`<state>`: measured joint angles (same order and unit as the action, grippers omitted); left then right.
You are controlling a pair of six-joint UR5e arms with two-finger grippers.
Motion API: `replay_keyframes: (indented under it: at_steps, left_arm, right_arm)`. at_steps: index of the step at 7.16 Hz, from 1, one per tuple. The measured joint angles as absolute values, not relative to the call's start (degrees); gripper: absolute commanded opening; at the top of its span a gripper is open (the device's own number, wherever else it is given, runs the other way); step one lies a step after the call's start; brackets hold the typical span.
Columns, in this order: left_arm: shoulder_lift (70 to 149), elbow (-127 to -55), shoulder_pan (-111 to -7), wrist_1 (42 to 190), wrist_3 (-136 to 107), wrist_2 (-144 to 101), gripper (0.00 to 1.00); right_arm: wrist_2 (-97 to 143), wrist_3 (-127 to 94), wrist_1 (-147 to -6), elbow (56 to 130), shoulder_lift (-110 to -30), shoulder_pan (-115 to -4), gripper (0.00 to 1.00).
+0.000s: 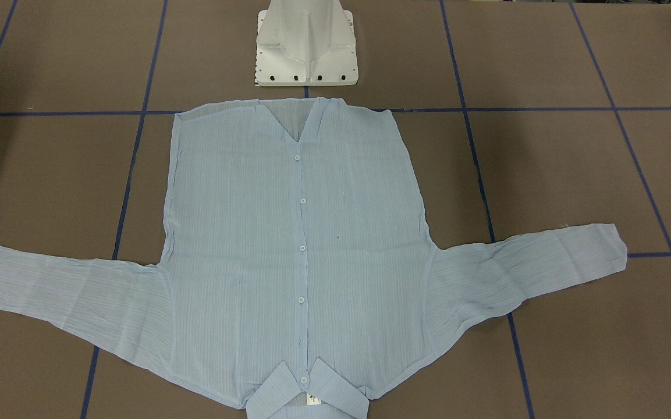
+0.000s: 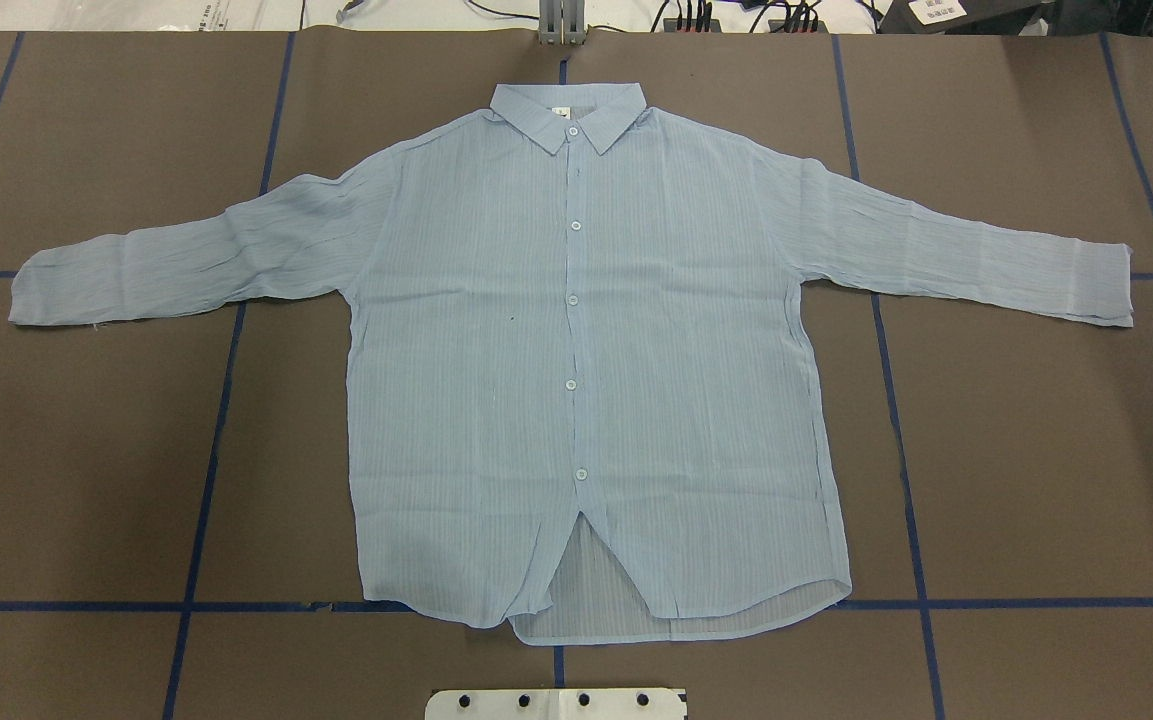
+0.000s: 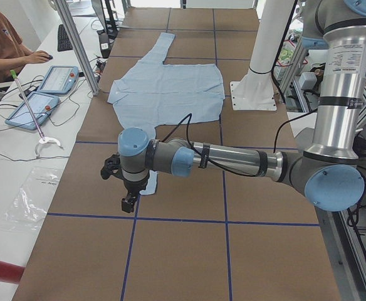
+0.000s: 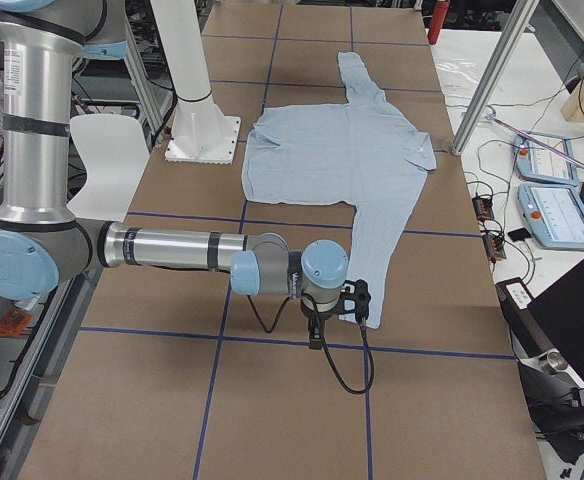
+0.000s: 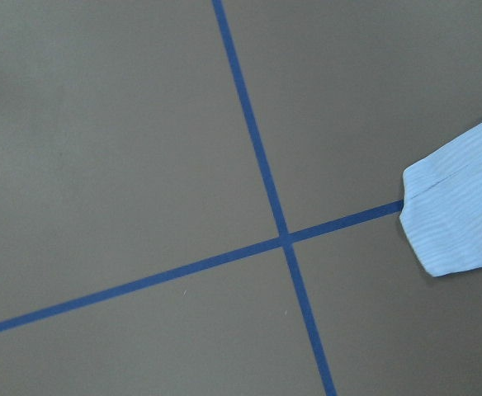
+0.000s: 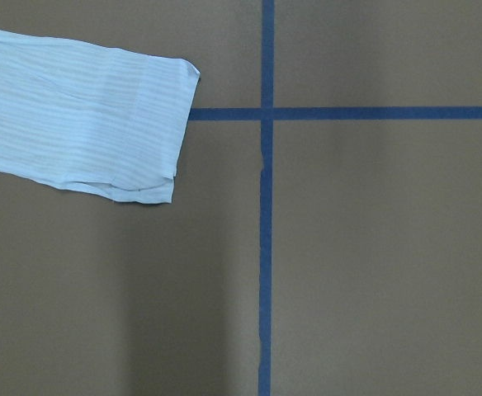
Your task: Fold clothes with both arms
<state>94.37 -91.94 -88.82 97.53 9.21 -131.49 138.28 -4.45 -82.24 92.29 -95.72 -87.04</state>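
Now the light blue shirt (image 2: 576, 350) lies flat and buttoned, front up, in the middle of the brown table (image 2: 86, 450). Its collar (image 2: 568, 110) points to the operators' edge and its hem (image 2: 676, 625) sits near the robot's edge, just in front of the white pedestal base (image 1: 306, 46). Small white buttons (image 2: 572, 298) run down the centre. One sleeve reaches toward the table's left end and the other toward its right end, both spread out and slightly wrinkled. Blue tape lines (image 2: 226, 400) cross the table under the fabric.

The left arm (image 3: 233, 160) stretches low across the table toward the operators' edge. The left gripper (image 3: 128, 202) points down near the left sleeve cuff (image 5: 460, 206), which lies on a tape line. The right arm (image 4: 172, 248) mirrors it at the other end, with the right gripper (image 4: 315, 338) pointing down beside the right sleeve cuff (image 6: 142, 124). Both grippers are open, their jaws spread.
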Motion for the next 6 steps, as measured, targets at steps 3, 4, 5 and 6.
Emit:
replay_keyframes:
  at_steps: [3, 4, 5, 6]
  left_arm:
    - [95.2, -85.9, -88.8, 106.7, 9.1, -133.4, 1.00]
    - [95.2, -84.2, -88.8, 109.2, 9.1, -133.4, 1.00]
    - [95.2, -83.4, -88.8, 110.5, 9.1, -133.4, 1.00]
    - [95.2, -83.2, -88.8, 110.9, 9.1, -133.4, 1.00]
  right_arm:
    - [136.6, -12.2, -66.5, 84.6, -92.1, -80.1, 1.00]
    - [133.8, -14.8, -62.2, 81.7, -89.9, -77.8, 1.00]
    - [131.8, -17.7, -58.8, 78.6, -87.5, -75.4, 1.00]
    - [130.9, -19.9, -57.2, 75.8, -85.4, -73.5, 1.00]
